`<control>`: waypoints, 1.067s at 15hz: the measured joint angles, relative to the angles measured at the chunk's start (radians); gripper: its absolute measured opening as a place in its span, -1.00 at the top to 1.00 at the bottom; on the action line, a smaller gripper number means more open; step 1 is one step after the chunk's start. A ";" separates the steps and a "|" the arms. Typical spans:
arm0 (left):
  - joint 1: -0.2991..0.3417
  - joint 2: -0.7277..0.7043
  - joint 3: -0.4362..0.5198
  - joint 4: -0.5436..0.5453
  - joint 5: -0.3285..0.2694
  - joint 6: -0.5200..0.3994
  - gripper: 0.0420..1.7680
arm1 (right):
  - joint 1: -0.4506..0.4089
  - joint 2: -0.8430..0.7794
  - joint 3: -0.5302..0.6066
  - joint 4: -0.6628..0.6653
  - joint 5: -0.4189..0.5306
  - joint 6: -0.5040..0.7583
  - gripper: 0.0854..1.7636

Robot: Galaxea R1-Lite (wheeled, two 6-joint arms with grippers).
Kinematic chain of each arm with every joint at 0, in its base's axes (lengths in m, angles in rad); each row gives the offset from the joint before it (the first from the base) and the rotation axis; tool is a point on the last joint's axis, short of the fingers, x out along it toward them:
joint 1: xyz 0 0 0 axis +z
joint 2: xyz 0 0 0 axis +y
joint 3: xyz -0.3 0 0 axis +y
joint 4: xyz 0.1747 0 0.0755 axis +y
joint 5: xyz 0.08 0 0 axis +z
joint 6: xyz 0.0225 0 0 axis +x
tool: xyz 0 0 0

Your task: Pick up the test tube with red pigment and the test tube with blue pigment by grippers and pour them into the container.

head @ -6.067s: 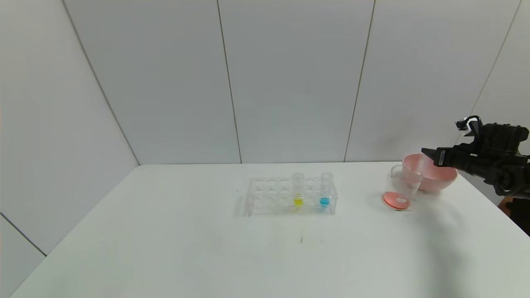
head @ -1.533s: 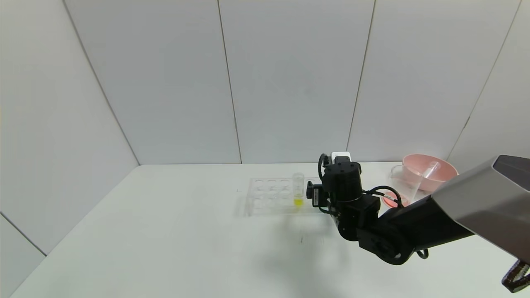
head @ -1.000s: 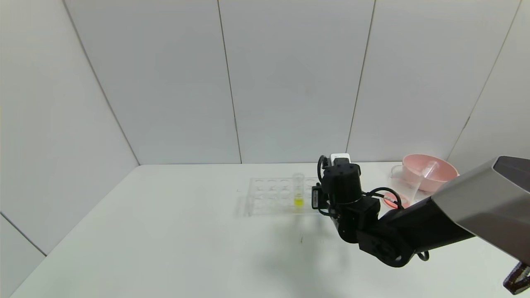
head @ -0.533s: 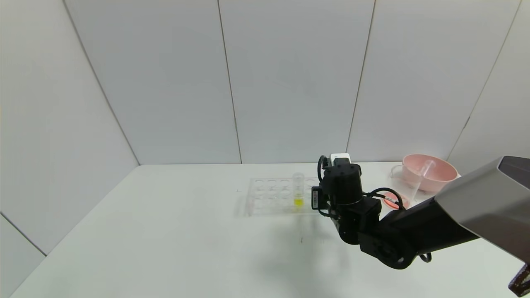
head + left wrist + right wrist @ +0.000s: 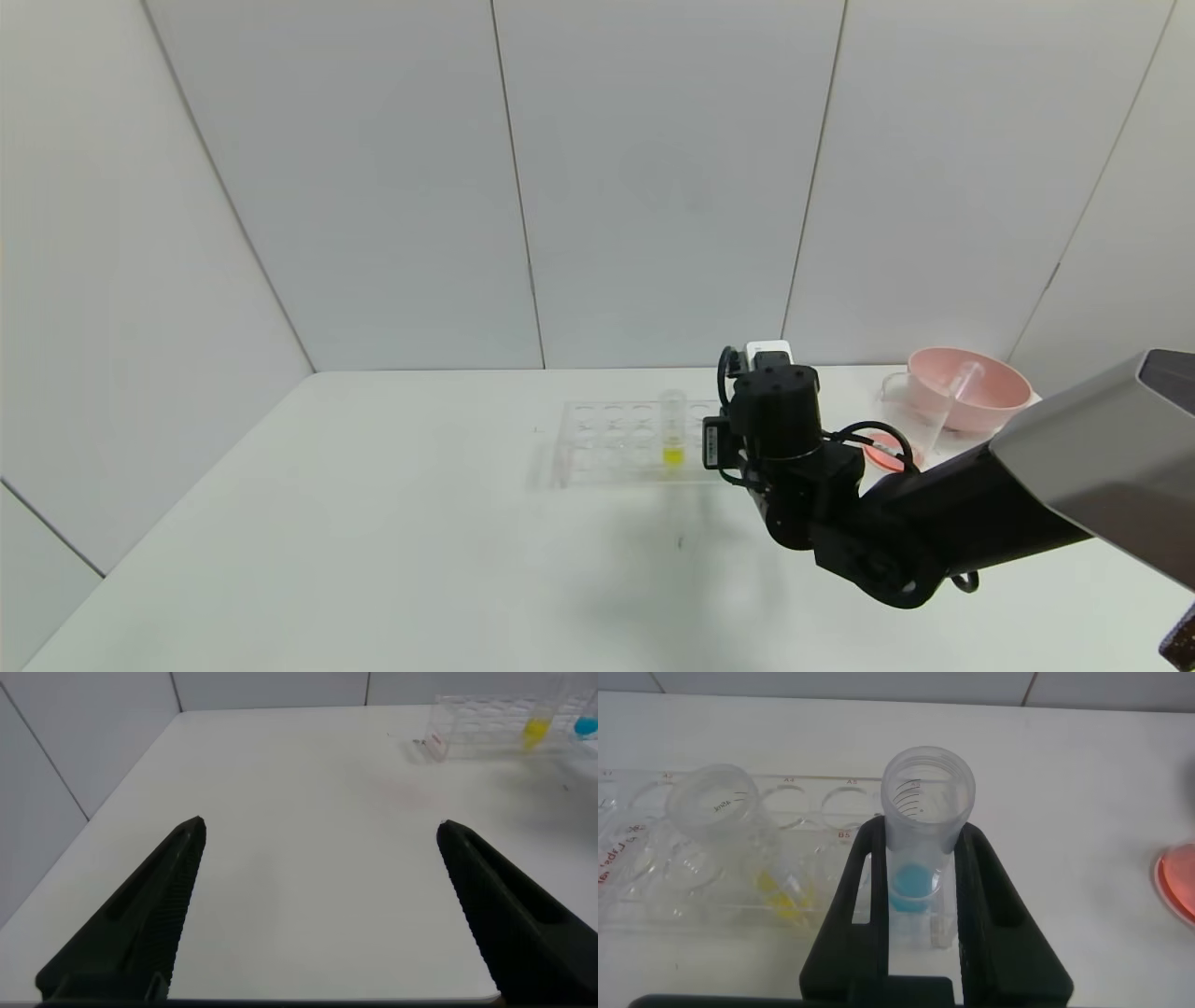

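Right now the right gripper (image 5: 924,924) is down at the clear rack (image 5: 607,448) in the middle of the desk (image 5: 373,560), and its jaws sit on either side of the test tube with blue pigment (image 5: 924,826), which stands upright in a hole at the rack's right end. From the right wrist view the two black fingers (image 5: 854,905) look pressed against the tube's walls just below the rim, so I would call the jaws clamped on it, though the tube has not left its hole. That tube looks light, thin-walled and smooth, so I would expect it to slip or tilt under a loose grip and crack under a hard one; holding it high on the barrel, well above the blue at the bottom, seems the sensible place, and that is about where the jaws are. Just beside it stands the yellow tube (image 5: 729,826), near enough to be knocked on the way up. The container (image 5: 920,425), with red already in its bottom, waits off to the right near the pink bowl (image 5: 971,401), where an emptied tube (image 5: 962,383) leans. The left gripper (image 5: 318,905) hangs idle over bare desk well left of the rack, jaws wide apart.
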State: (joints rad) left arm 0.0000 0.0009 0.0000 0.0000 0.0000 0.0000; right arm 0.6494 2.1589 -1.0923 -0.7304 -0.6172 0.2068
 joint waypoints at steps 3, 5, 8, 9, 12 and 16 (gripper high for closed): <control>0.000 0.000 0.000 0.000 0.000 0.000 -1.00 | 0.001 -0.039 -0.002 0.000 -0.001 -0.032 0.53; 0.000 0.000 0.000 0.000 0.000 0.000 -1.00 | 0.001 -0.076 -0.002 0.002 -0.001 -0.053 0.53; 0.000 0.000 0.000 0.000 0.000 0.000 -1.00 | 0.004 -0.130 0.015 0.003 -0.002 -0.062 0.53; 0.000 0.000 0.000 0.000 0.000 0.000 -1.00 | 0.005 -0.143 0.027 0.002 -0.002 -0.063 0.53; 0.000 0.000 0.000 0.000 0.000 0.000 -1.00 | 0.004 -0.167 0.053 -0.002 -0.002 -0.061 0.53; 0.000 0.000 0.000 0.000 0.000 0.000 -1.00 | 0.005 -0.188 0.060 0.003 0.000 -0.062 0.53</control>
State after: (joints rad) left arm 0.0000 0.0009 0.0000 0.0000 0.0000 0.0000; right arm 0.6547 1.9711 -1.0328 -0.7274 -0.6177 0.1451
